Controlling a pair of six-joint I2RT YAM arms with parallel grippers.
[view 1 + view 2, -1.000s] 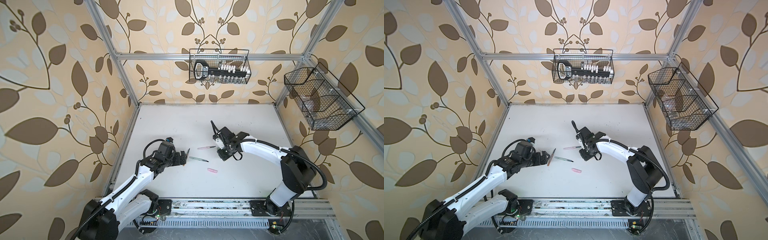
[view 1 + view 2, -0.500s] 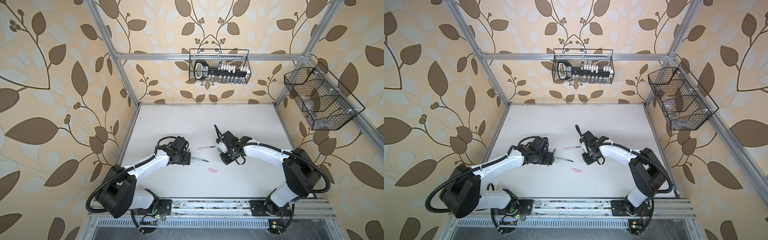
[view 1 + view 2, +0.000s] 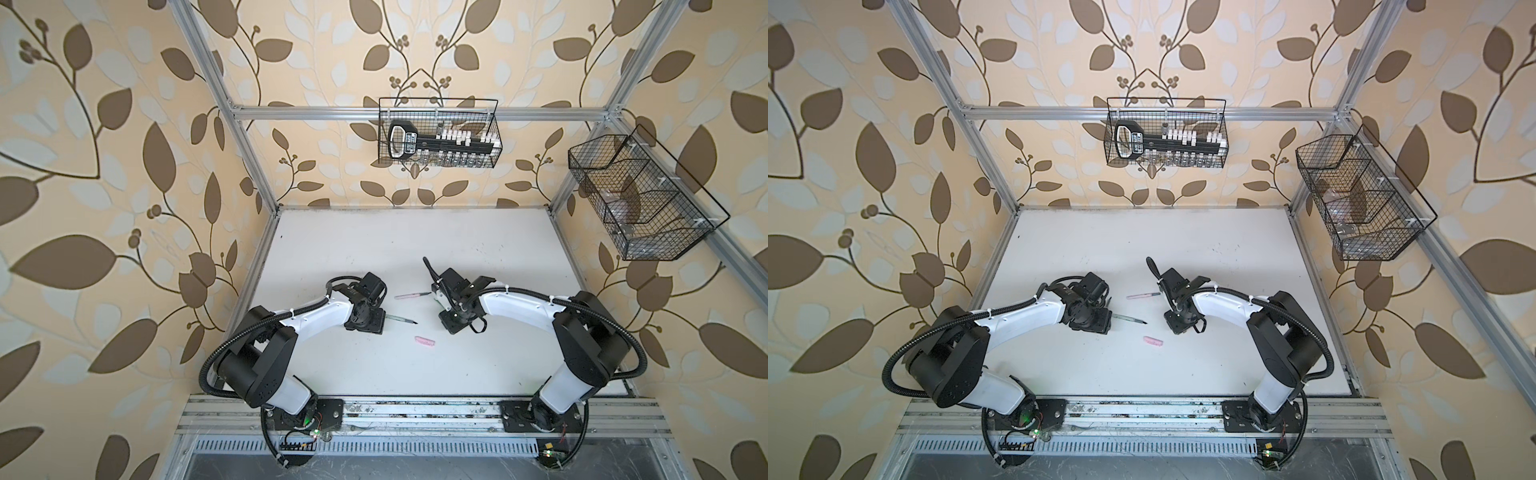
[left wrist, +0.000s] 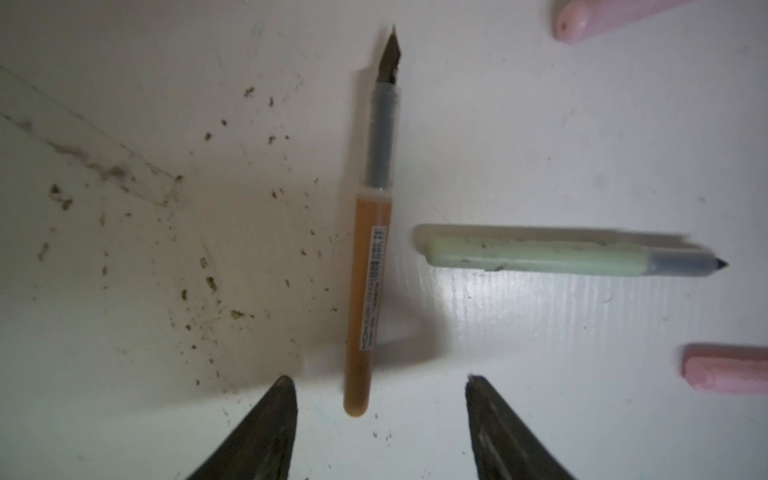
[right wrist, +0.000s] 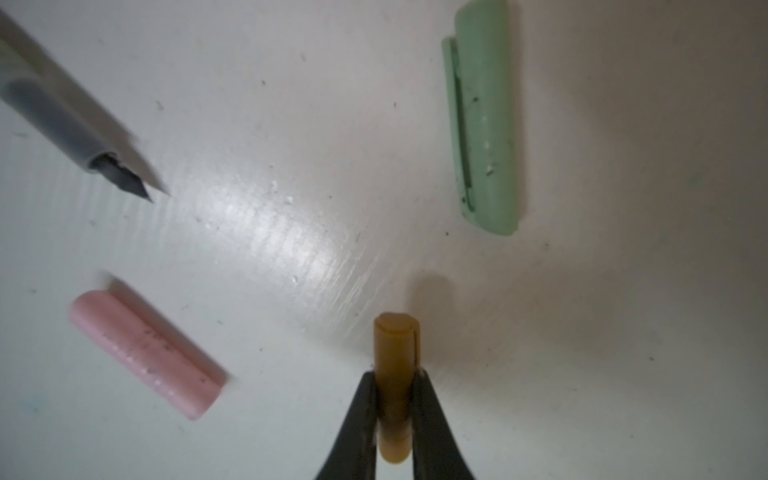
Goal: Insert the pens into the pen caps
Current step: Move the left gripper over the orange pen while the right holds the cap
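In the left wrist view my left gripper (image 4: 380, 384) is open just above the table, its fingertips (image 4: 282, 411) on either side of the blunt end of the tan-brown pen (image 4: 370, 266) without touching it. The sage green pen (image 4: 561, 255) lies crosswise beside the tan one; it shows in both top views (image 3: 400, 319) (image 3: 1128, 318). The pink pen (image 3: 409, 296) lies between the arms and the pink cap (image 3: 424, 340) nearer the front. My right gripper (image 5: 395, 386) is shut on the tan-brown cap (image 5: 395, 349). The green cap (image 5: 484, 124) lies flat beyond it.
The white table (image 3: 415, 241) carries dirt specks. A wire basket (image 3: 438, 133) with a black tool hangs on the back wall, and a second wire basket (image 3: 640, 195) hangs on the right wall. An aluminium rail (image 3: 415, 411) runs along the front edge.
My left arm has swung in and lowered over the tan and green pens, and its jaws have narrowed. My right gripper, holding the tan cap, shifted slightly.
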